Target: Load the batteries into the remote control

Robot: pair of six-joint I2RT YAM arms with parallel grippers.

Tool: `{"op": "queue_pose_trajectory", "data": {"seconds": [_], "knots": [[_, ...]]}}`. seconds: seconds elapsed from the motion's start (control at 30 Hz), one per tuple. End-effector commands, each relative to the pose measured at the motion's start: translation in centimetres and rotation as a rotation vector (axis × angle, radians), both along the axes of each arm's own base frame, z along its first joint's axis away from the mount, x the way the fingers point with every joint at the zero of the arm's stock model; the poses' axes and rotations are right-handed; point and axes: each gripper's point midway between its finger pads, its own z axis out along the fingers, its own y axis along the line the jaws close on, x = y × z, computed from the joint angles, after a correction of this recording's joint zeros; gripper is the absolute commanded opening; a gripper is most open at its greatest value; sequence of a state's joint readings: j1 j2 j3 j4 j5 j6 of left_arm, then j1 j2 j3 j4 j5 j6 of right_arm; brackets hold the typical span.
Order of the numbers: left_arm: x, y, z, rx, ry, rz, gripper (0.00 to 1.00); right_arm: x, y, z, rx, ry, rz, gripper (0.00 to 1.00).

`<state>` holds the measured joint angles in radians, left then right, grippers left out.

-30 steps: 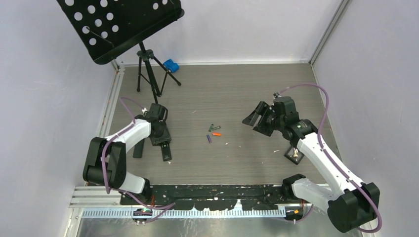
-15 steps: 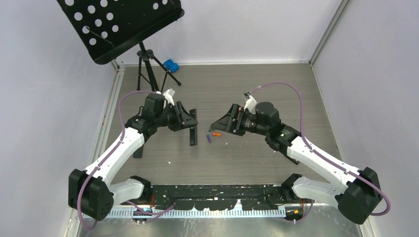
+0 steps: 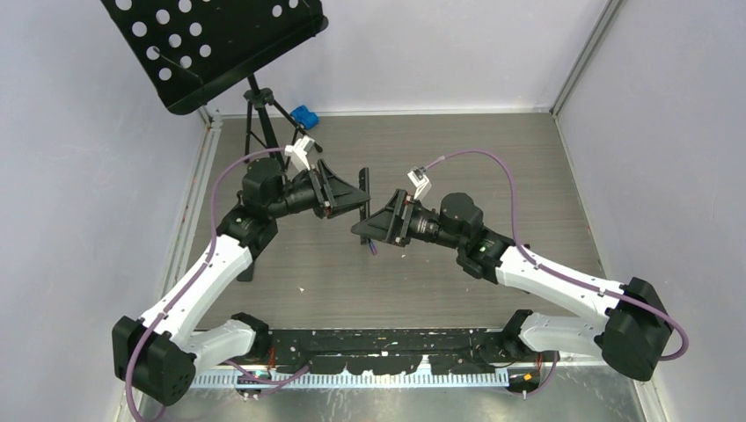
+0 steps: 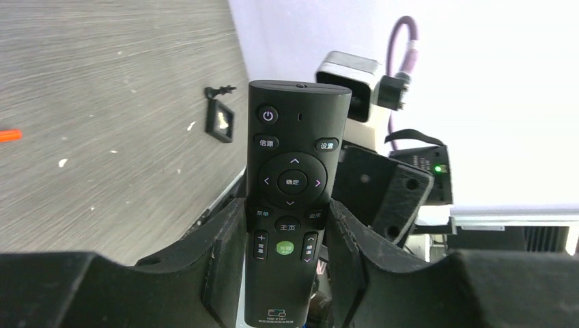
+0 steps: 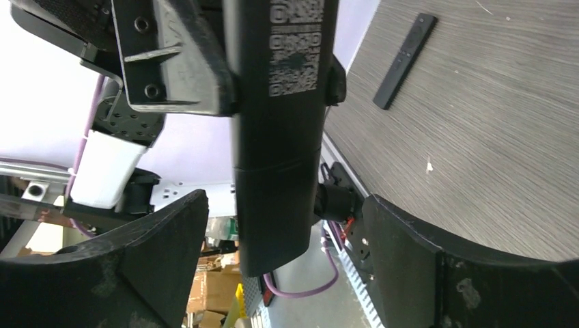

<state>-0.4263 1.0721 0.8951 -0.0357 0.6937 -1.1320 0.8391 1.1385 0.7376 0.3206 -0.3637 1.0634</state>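
- Your left gripper (image 4: 287,225) is closed on the remote control (image 4: 290,150), with its jaws pressing the lower half of the body from both sides. The button face is turned to this wrist's camera, and the power key is at the end farthest from the jaws.
- The remote control is held off the table (image 3: 457,149), with its free end reaching toward your other arm.
- Your right gripper (image 5: 283,219) meets that free end. Its jaws stand wide apart and grasp nothing, and the remote's tip sits between them, touching neither.
- Seen from the right wrist, the remote's back shows a printed code label and a seam across the body.
- Below the right gripper, a purple battery (image 3: 372,249) lies on the table.
- Out to the left gripper's side, an orange battery (image 4: 7,135) lies at the frame edge. You cannot see any other cells.
- Farther out lie a second remote (image 5: 404,61) and a small black square piece (image 4: 222,123).
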Motion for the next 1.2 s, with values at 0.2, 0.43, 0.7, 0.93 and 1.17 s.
{"op": "queue_pose_trajectory", "data": {"seconds": [0.2,0.43,0.7,0.93,1.17], "knots": [[-2.2,-0.3,6.1,-0.155,-0.124,-0.083,0.18,-0.3,-0.5,5.7,0.211,-0.088,-0.033,0.49],[-1.5,-0.1,4.3,-0.095,-0.120,-0.051,0.60,0.4,-0.6,4.5,0.056,-0.178,-0.049,0.30],[0.7,0.8,-0.5,0.092,-0.035,0.059,0.75,1.4,-1.9,-0.4,-0.428,-0.434,-0.054,0.28],[1.4,0.5,-2.6,0.114,0.054,0.067,0.66,3.0,-1.7,-3.0,-0.807,-0.616,-0.039,0.24],[1.1,1.3,-4.8,0.177,0.122,0.096,0.43,4.8,-1.2,-4.4,-0.945,-0.647,-0.090,0.22]]}}
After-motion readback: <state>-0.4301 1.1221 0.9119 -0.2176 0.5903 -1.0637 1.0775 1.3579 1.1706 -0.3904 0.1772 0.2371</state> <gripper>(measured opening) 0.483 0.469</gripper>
